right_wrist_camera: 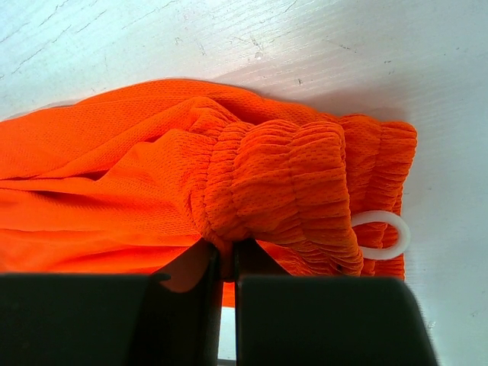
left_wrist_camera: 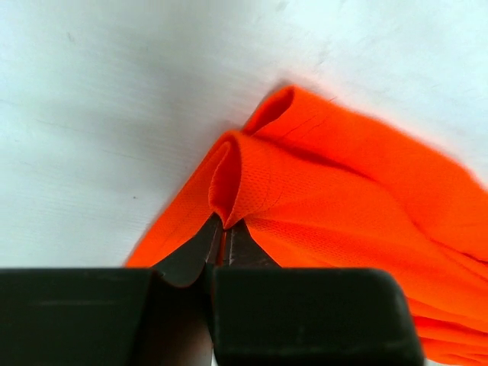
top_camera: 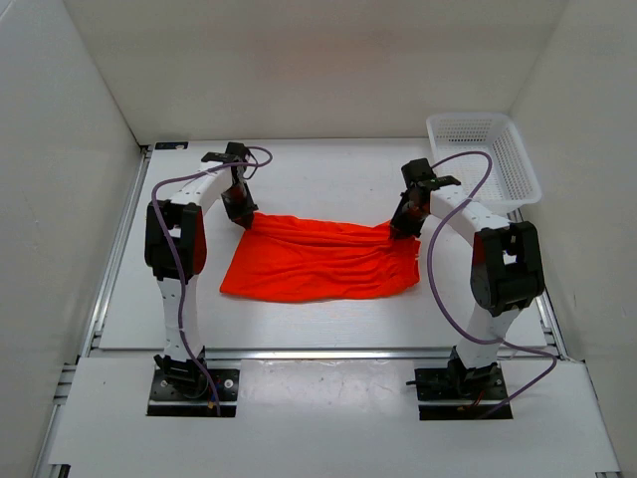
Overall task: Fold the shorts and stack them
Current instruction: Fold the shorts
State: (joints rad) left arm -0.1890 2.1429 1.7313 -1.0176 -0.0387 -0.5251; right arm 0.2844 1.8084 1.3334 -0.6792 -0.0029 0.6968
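Note:
The orange-red shorts (top_camera: 318,261) lie stretched across the middle of the table between the two arms. My left gripper (top_camera: 242,216) is shut on the far left corner, a leg hem that folds up between its fingers (left_wrist_camera: 223,232). My right gripper (top_camera: 401,228) is shut on the gathered elastic waistband (right_wrist_camera: 290,183) at the far right corner, pinched between its fingers (right_wrist_camera: 226,255). A white drawstring loop (right_wrist_camera: 381,235) hangs beside the waistband. The far edge of the shorts (left_wrist_camera: 343,198) is pulled taut and wrinkled between the grippers.
A white plastic basket (top_camera: 484,157) stands at the far right corner of the table. White walls enclose the table on the left, back and right. A metal rail (top_camera: 318,354) runs along the near edge in front of the arm bases.

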